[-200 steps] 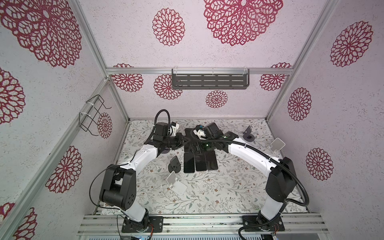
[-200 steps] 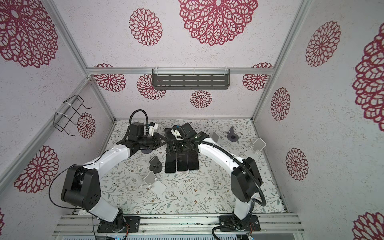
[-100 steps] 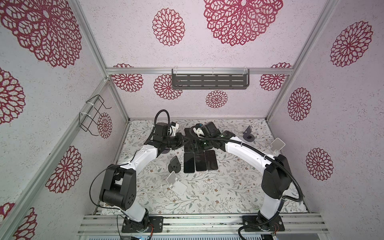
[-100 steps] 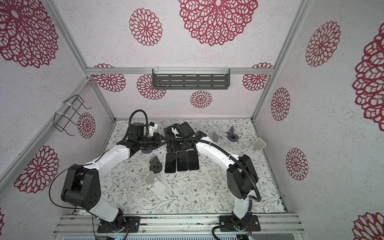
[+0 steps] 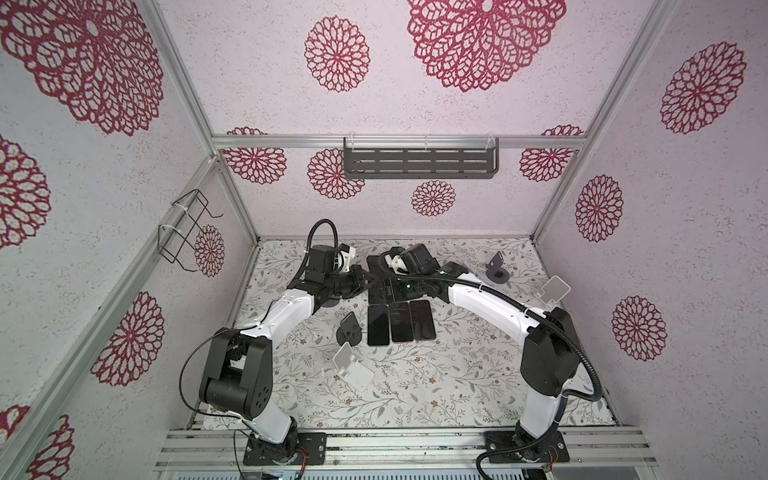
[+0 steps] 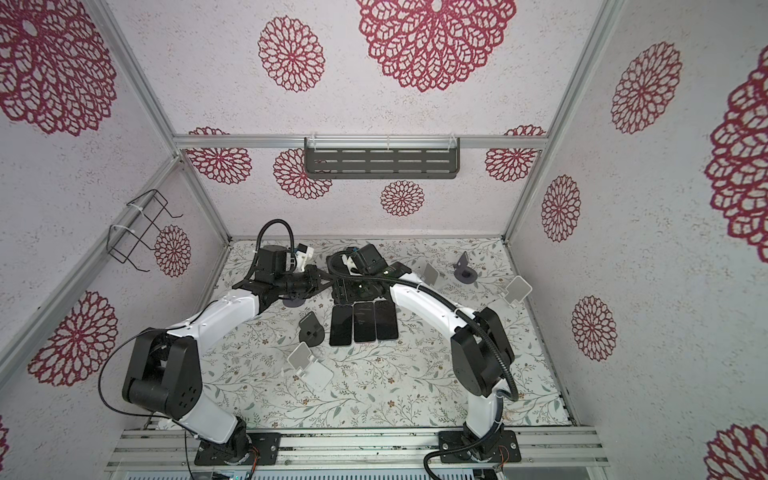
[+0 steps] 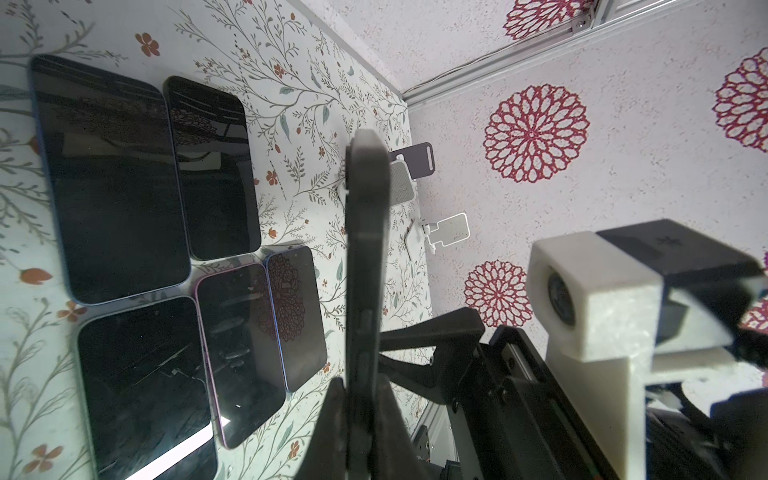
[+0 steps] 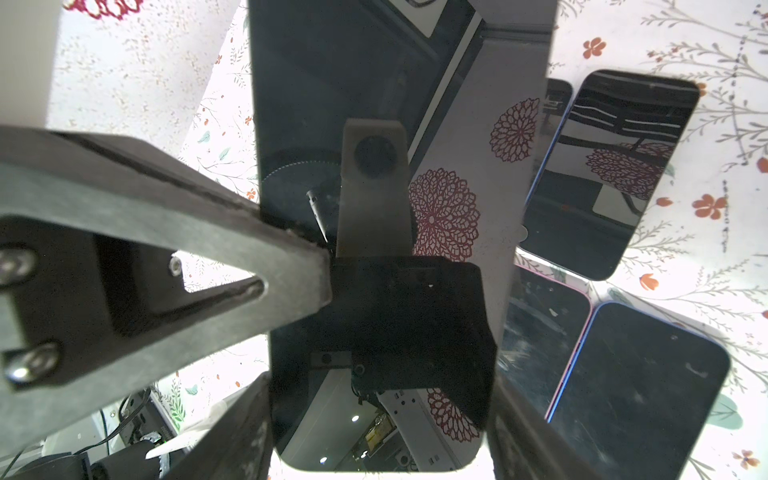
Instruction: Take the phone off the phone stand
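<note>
A dark phone [image 7: 365, 249] is held on edge above the table, its glossy screen [image 8: 299, 83] filling the right wrist view. My left gripper [image 7: 365, 399] is shut on the phone, one finger on each face. My right gripper [image 8: 380, 415] is shut on the same phone, with a finger against each long edge. In both top views the two grippers [image 5: 372, 283] [image 6: 332, 282] meet at the back middle of the table. A dark round phone stand base [image 5: 330, 302] peeks out under the left arm, and I cannot tell whether the phone touches it.
Several dark phones [image 5: 401, 322] lie flat side by side below the grippers. A dark stand [image 5: 348, 328] and a white stand [image 5: 353, 365] sit in front left; another dark stand [image 5: 496, 270] and white stand [image 5: 555, 291] sit at the right. A grey shelf [image 5: 419, 162] hangs on the back wall.
The right gripper's jaws have closed in from wide onto the phone's long edges, and the right arm has shifted a little to the left. The left gripper has kept its grip.
</note>
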